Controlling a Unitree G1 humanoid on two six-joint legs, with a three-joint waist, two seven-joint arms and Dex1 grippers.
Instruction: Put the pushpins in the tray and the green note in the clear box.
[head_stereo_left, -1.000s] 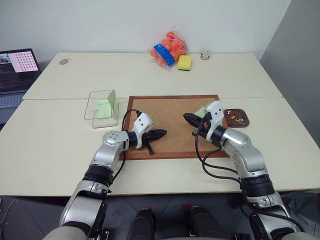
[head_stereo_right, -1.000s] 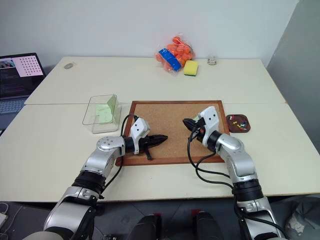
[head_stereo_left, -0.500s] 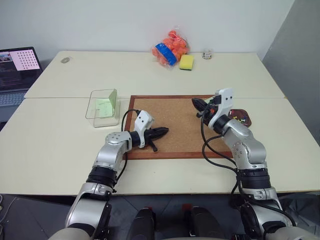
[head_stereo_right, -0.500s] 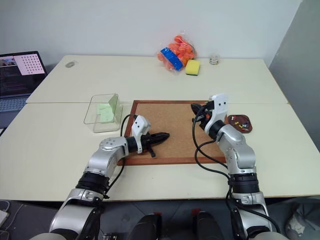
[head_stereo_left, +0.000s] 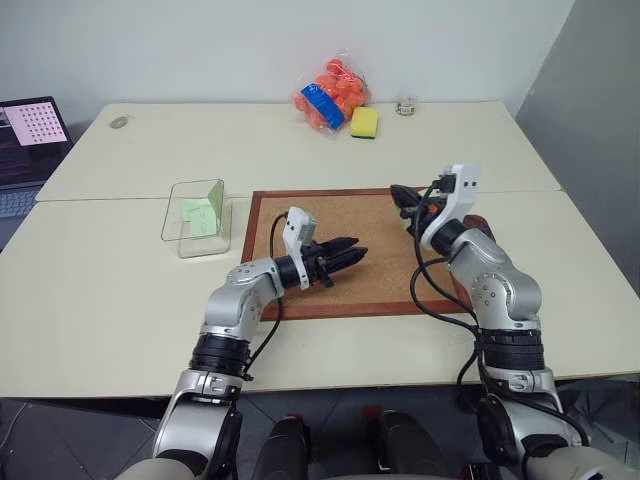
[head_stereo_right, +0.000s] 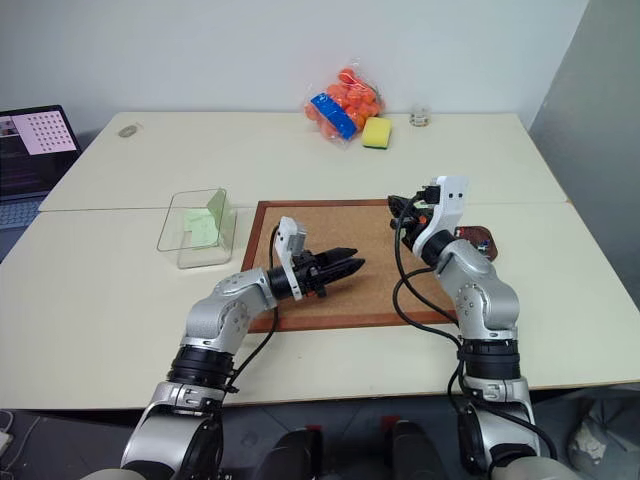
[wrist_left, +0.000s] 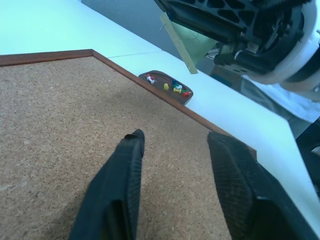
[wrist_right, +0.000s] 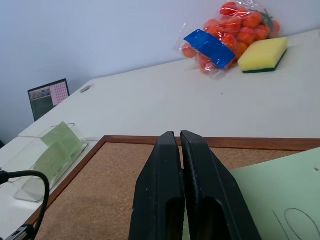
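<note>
The right gripper (wrist_right: 181, 150) has its two black fingers pressed together on the green note (wrist_right: 280, 200), pinching the sheet at one edge; the note hangs from it above the right part of the corkboard (head_stereo_left: 350, 215), held clear of the cork. In the left wrist view the same note (wrist_left: 179, 36) shows edge-on as a thin pale strip jutting from the right gripper's fingers. The left gripper (head_stereo_left: 347, 254) is raised over the middle of the corkboard, pointing toward the right gripper, its fingers (wrist_left: 122, 175) parted with a plain gap between them and nothing in it.

The tray (wrist_left: 167, 86) lies on the table just past the corkboard's right edge, and the pushpins (wrist_left: 175, 88) lie inside it: red, yellow, blue and green heads in a loose cluster. In the head views the right arm covers most of the tray.

The clear box (head_stereo_left: 195, 217) stands on the table just left of the corkboard, with pale green paper (head_stereo_left: 203, 215) already leaning inside it.

Farther back on the table (head_stereo_left: 200, 140) sit a bag of orange balls (head_stereo_left: 330, 95), a yellow sponge (head_stereo_left: 366, 122) just beside it and a small glass (head_stereo_left: 406, 106). A laptop (head_stereo_left: 25, 135) shows at the far left edge.
</note>
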